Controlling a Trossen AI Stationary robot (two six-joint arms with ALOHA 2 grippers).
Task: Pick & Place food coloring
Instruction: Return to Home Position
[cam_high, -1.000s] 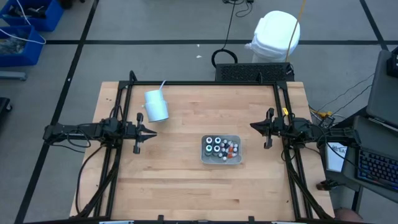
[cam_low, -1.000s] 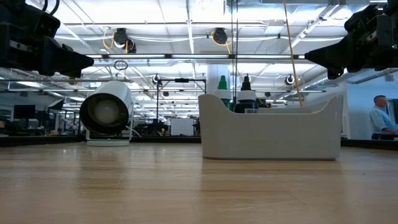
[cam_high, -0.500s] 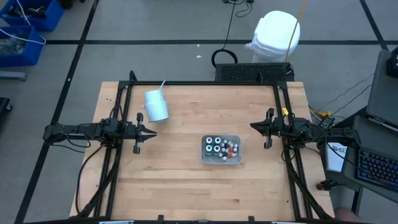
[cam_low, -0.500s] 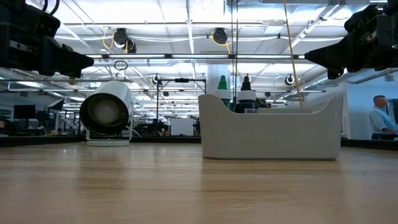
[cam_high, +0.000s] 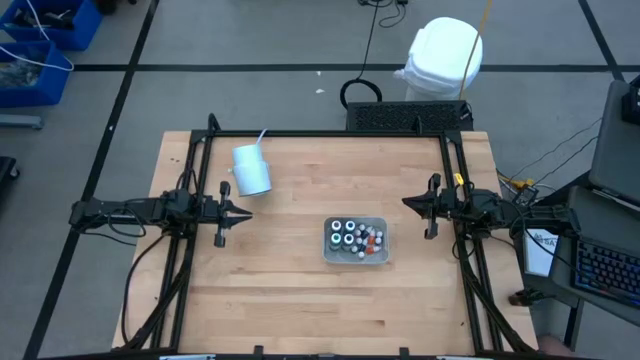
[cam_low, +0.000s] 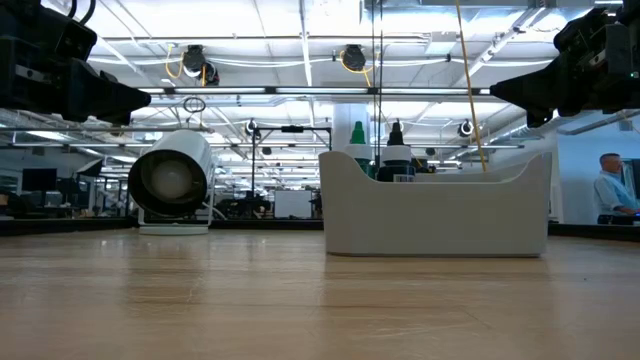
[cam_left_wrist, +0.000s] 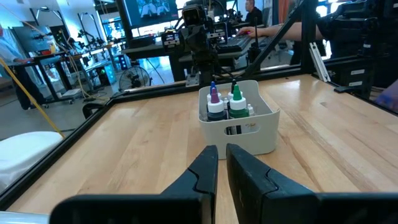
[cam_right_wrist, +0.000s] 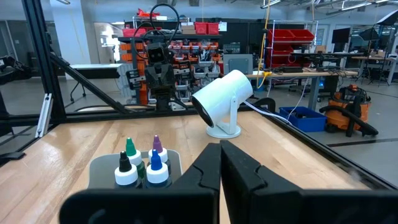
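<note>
The food coloring bottles (cam_high: 354, 238) stand upright in a pale square bin (cam_high: 328, 258) a little right of the table's middle. Their coloured tips rise above the bin wall (cam_left_wrist: 239, 130) in the left wrist view, where the bottles (cam_left_wrist: 224, 106) show purple and green caps, and in the right wrist view (cam_right_wrist: 142, 165). My left gripper (cam_high: 247, 213) hangs level at the table's left, pointing at the bin, its fingers all but shut with a thin slit. My right gripper (cam_high: 405, 203) hangs level at the right, shut. Both are above the table and touch nothing.
A white cylindrical object (cam_high: 250, 170) on a round foot stands at the far left of the table. Black frame rails (cam_high: 330, 133) run along the table's edges. Bare wood lies between each gripper and the bin. A person (cam_low: 610, 190) stands in the room beyond.
</note>
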